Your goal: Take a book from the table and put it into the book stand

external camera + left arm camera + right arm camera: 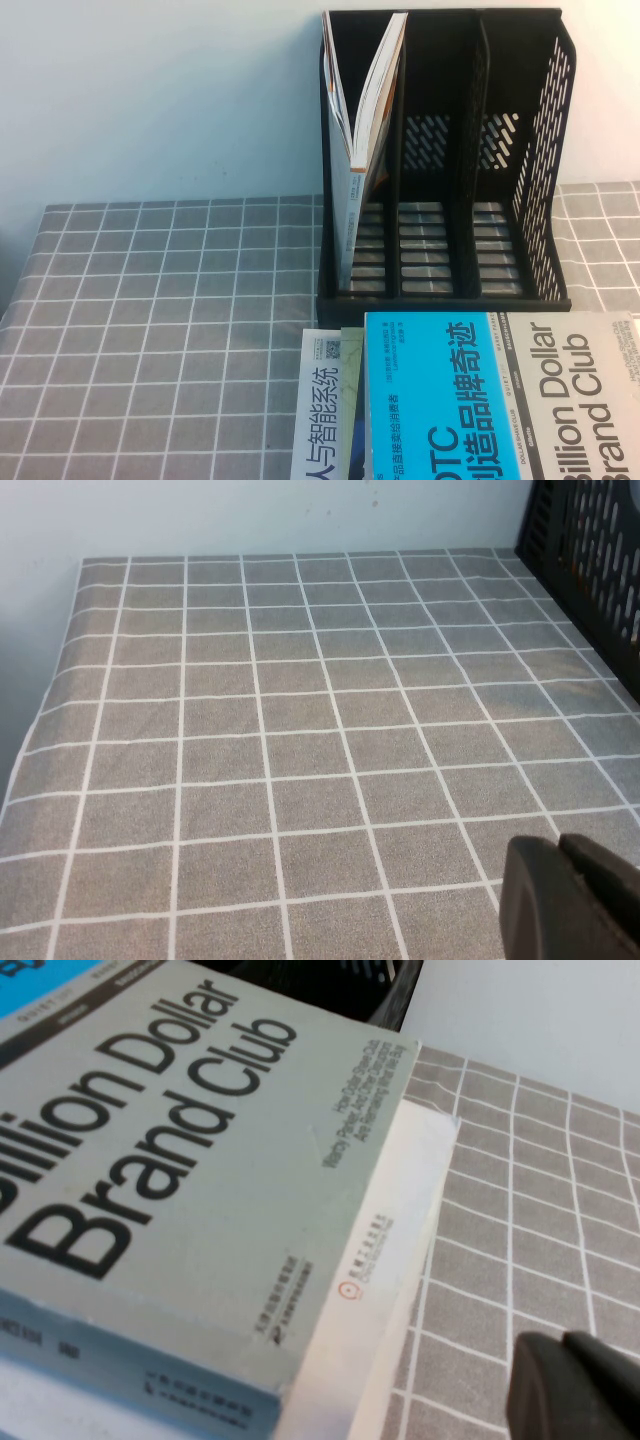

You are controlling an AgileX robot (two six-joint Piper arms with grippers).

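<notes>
Table (150, 300): grey cloth, white grid, bare across its whole left half as seen from the high camera.

Left gripper (570, 900): not visible from above. The left wrist camera shows its dark fingers pressed together, nothing between them, poised over bare cloth. The black wall of the book stand (590, 560) sits at about 1 o'clock in that view, well apart from the gripper.

Near table edge, centre, about 6 o'clock from above: a stack of books. A thin white-covered book (318, 420) with black Chinese characters pokes out on the left side of the stack. Just beside it, a narrow strip of another cover shows; too little is visible to identify it.

The book (500, 400) lies flat on top of the stack, cover up: left half bright blue with black Chinese characters, right half pale grey reading "Billion Dollar Brand Club". It is directly in front of the stand, close to the stand's base. It is not in any compartment.

Book stand (545, 150): at 12 o'clock, upright, against the pale wall. Left compartment holds one book (375, 110), leaning, pages fanned slightly open at the top. Middle and right compartments show only ribbed base.

Right gripper (580, 1390): seen only from the right wrist camera, a dark shape over the cloth, near the stack's right edge, touching nothing. Its fingers are together. A white book (390, 1260) shows beneath the grey cover there.
</notes>
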